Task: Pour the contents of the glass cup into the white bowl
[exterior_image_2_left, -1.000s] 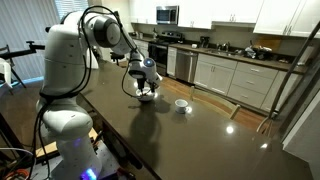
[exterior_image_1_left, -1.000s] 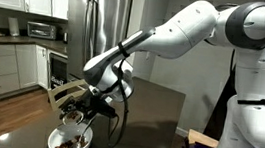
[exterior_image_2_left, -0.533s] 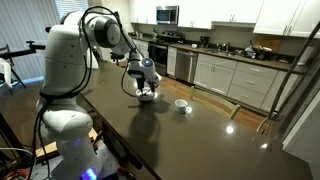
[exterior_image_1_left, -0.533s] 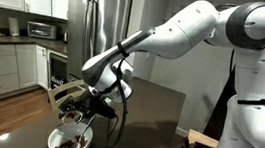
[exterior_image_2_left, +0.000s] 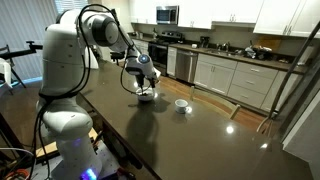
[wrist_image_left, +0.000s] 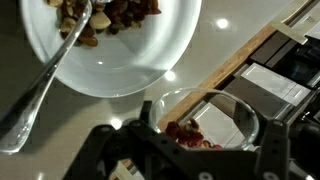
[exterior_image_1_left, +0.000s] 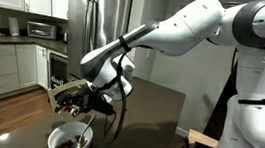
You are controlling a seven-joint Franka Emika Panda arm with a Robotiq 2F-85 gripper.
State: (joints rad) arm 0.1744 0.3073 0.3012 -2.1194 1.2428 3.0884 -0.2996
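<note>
The white bowl fills the top left of the wrist view, with brown food pieces and a metal utensil in it. It also shows in both exterior views. My gripper is shut on the glass cup, which holds red pieces. The cup is tilted and hangs above the dark table beside the bowl's rim. In both exterior views the gripper hangs a little above the bowl.
A small opaque white cup stands on the dark table past the bowl. The table's edge runs close to the bowl. Kitchen cabinets and a steel fridge stand behind.
My gripper has risen with the glass cup, so the bowl now shows whole below it. The bowl has not moved.
</note>
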